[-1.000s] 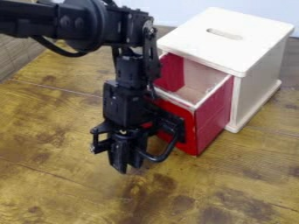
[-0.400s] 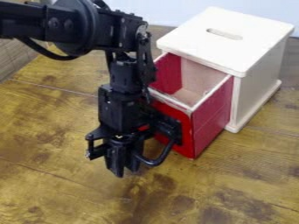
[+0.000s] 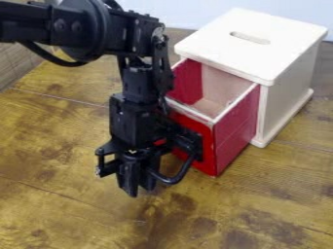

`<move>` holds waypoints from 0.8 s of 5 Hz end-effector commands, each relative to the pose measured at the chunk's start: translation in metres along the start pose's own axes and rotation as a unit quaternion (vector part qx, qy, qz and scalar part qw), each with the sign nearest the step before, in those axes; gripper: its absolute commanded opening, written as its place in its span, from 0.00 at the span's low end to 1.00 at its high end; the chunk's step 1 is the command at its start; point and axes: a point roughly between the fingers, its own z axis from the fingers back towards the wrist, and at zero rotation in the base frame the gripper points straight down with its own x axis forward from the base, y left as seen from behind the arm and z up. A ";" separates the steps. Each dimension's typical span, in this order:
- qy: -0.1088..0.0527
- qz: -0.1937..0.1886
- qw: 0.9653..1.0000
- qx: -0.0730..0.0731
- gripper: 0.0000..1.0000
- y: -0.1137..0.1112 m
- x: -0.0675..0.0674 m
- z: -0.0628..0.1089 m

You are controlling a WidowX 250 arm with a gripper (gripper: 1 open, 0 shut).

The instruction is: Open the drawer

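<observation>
The drawer (image 3: 224, 136) has a red front and pale wood edges. It stands partly pulled out of the cream box (image 3: 267, 58) toward the lower left, so its red inside shows. Its black loop handle (image 3: 186, 156) curves out from the red front, and the near end runs in between my fingers. My gripper (image 3: 135, 183) points steeply down just in front of the drawer, its dark fingers (image 3: 130, 175) close together on the near end of the loop, tips close above the table.
The cream box has a slot (image 3: 247, 37) on top and sits at the back right of the wooden table (image 3: 65, 204). My black arm (image 3: 97, 29) reaches in from the upper left. A pale wall lies behind the box.
The arm has leaned very slightly to the left. The drawer stands as far out as before and the fingers keep the same gap.
</observation>
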 end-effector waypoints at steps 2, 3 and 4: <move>0.010 -0.016 1.000 -0.015 0.00 0.019 -0.041 0.034; 0.019 0.009 1.000 -0.018 0.00 0.025 -0.043 0.038; 0.014 -0.014 1.000 -0.014 0.00 0.022 -0.044 0.034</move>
